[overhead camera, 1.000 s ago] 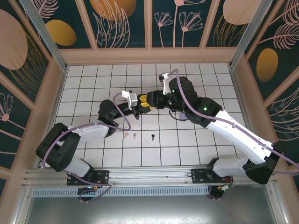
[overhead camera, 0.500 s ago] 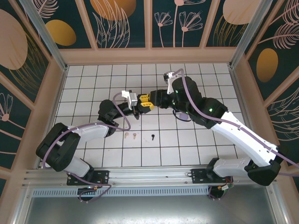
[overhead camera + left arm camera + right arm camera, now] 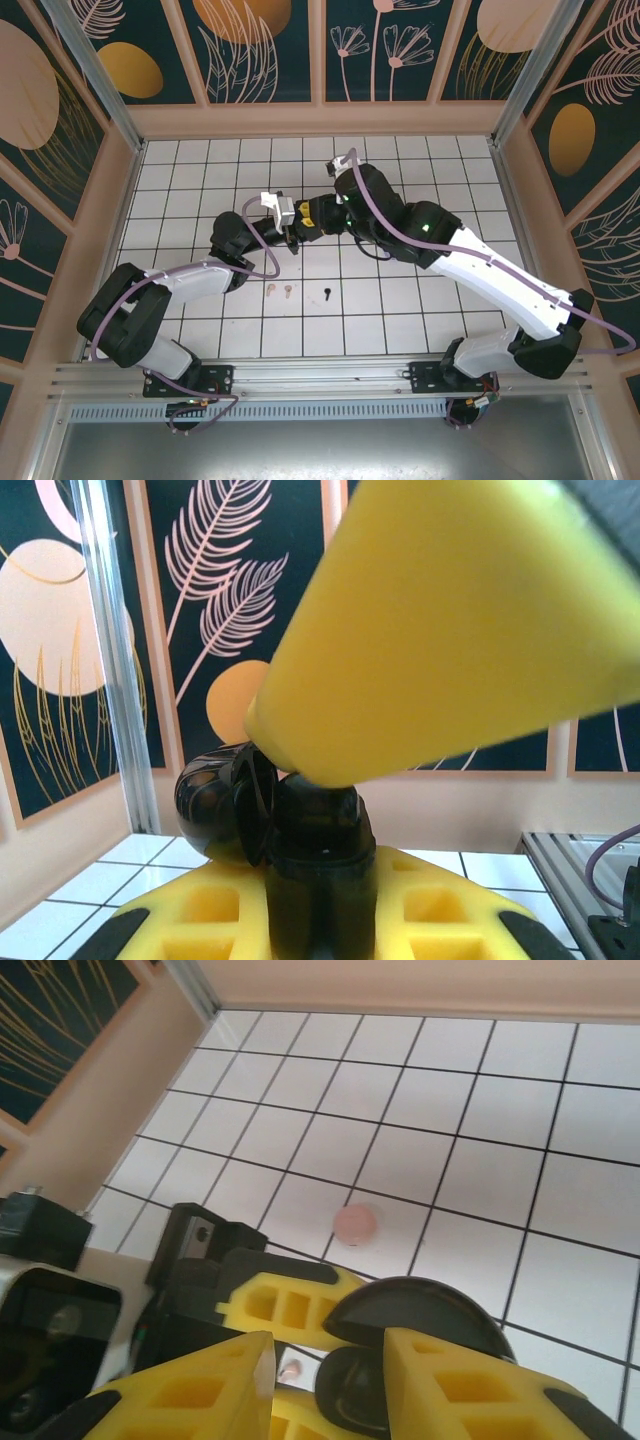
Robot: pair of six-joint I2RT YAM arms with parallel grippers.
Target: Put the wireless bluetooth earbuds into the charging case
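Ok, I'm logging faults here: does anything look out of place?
Nothing damaged or spilled. Three buds lie loose on the tiles: a pink pair and a black bud. The left gripper holds the open black case aloft.

black case (image 3: 210, 800): glossy plastic | right pincer pads (image 3: 200, 1390): matt rubber or plastic | floor (image 3: 480, 1110): smooth tile

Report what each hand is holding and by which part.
Left hand clamps the open black charging case by its lower body. Right hand straddles the case; whether it grips cannot be told.

Earbuds (image 3: 288, 291) in row, nr-side of case (image 3: 420, 1305)
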